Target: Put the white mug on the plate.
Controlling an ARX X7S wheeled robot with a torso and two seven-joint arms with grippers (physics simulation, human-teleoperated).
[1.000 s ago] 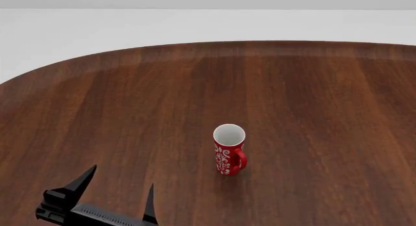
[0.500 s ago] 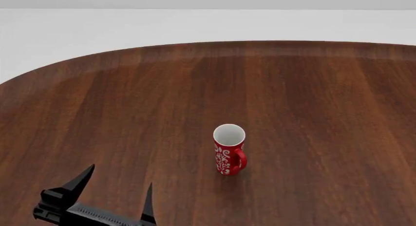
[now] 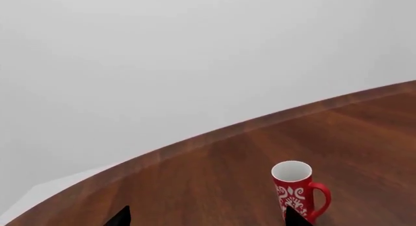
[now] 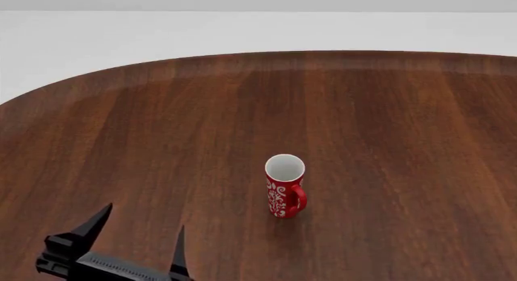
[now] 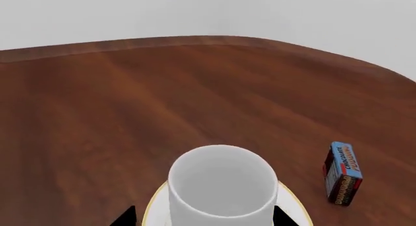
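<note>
In the right wrist view the white mug (image 5: 223, 187) stands upright on the plate (image 5: 158, 210), whose tan-gold rim shows on both sides of it. My right gripper (image 5: 202, 217) is open and straddles the mug. A gap shows between one fingertip (image 5: 126, 215) and the mug wall, while the other fingertip sits close to it. Neither the mug, the plate nor this gripper shows in the head view. My left gripper (image 4: 141, 223) is open and empty near the table's front left, apart from the red mug (image 4: 285, 187). In the left wrist view that gripper (image 3: 206, 218) also holds nothing.
The red mug with white swirls (image 3: 295, 192) stands upright mid-table on the dark wooden table (image 4: 388, 123). A small blue and brown chocolate box (image 5: 341, 173) stands on the table to one side of the plate. The table's rounded far edge borders a pale floor.
In the head view my left gripper has drifted slightly up and to the left, away from the near edge. The red mug has not moved.
</note>
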